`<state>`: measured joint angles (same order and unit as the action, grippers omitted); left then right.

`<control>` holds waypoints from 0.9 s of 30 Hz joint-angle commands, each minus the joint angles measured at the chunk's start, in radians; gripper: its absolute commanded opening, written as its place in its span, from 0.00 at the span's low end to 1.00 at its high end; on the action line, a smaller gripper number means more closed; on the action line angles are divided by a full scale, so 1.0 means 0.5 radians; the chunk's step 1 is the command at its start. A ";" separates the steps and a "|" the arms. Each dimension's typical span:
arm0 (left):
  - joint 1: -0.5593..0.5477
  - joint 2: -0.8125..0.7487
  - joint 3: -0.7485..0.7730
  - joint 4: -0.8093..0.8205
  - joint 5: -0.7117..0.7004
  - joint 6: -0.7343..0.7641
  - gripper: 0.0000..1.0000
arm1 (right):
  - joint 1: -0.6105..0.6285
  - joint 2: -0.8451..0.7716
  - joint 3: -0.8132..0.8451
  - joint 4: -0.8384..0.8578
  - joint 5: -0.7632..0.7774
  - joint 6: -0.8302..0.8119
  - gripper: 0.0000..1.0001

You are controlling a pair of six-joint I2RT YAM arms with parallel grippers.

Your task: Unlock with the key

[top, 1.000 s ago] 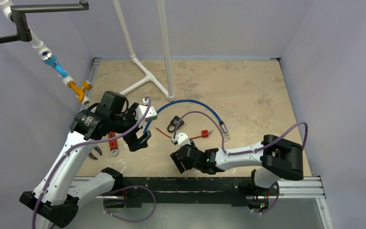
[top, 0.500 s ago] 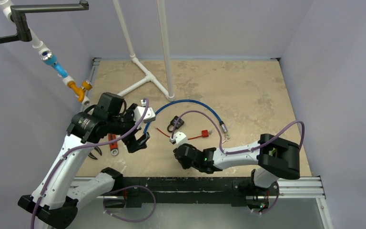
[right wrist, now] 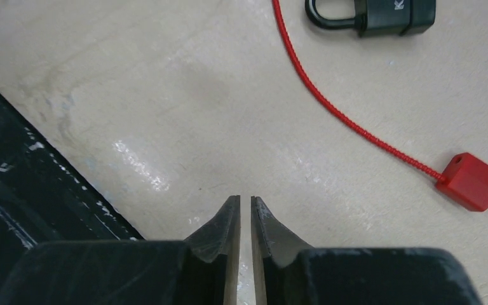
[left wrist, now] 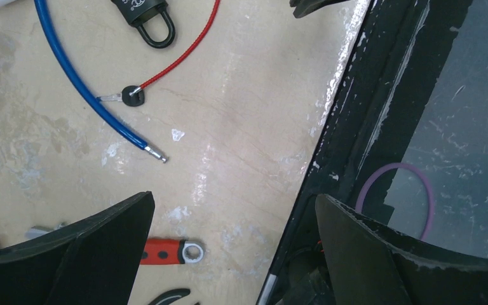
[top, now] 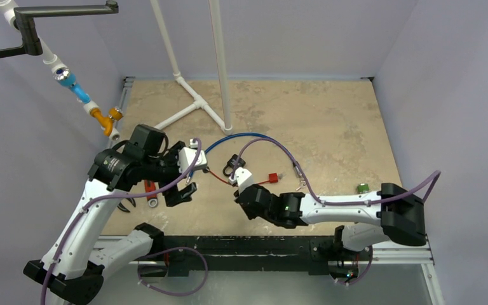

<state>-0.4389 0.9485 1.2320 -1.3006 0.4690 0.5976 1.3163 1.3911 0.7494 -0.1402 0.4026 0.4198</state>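
Note:
The black padlock point(top: 233, 164) lies on the tan table, its shackle closed; it also shows at the top of both wrist views point(left wrist: 145, 16) point(right wrist: 381, 13). A small black-headed key point(left wrist: 130, 94) lies flat, tied to a red cord point(right wrist: 330, 105) that ends at a red block point(right wrist: 471, 180) point(top: 271, 178). My right gripper point(right wrist: 245, 198) point(top: 239, 190) hovers low over bare table short of the padlock, its jaws nearly together with only a thin slit and nothing between them. My left gripper point(left wrist: 234, 197) point(top: 187, 176) hangs wide open above the table, left of the key, holding nothing.
A blue cable point(left wrist: 70, 70) point(top: 248, 135) with metal tips curves past the key. A red-handled wrench point(left wrist: 168, 251) and black pliers point(top: 127, 203) lie near the left arm. White pipe stand point(top: 194, 101) at the back. The black rail point(left wrist: 356, 127) borders the near edge.
My right gripper has closed from fairly open to nearly together and risen a little. The left gripper barely moved, still wide open.

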 commanded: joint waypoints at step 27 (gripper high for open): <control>0.503 0.675 0.002 0.550 -0.175 -0.477 0.90 | -0.408 0.921 0.606 0.783 -0.883 0.035 0.38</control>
<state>-0.1955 1.3052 1.1927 -1.0119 0.3653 0.3801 1.1496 1.7889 0.9508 0.1371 0.0620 0.4438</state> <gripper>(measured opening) 0.908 0.369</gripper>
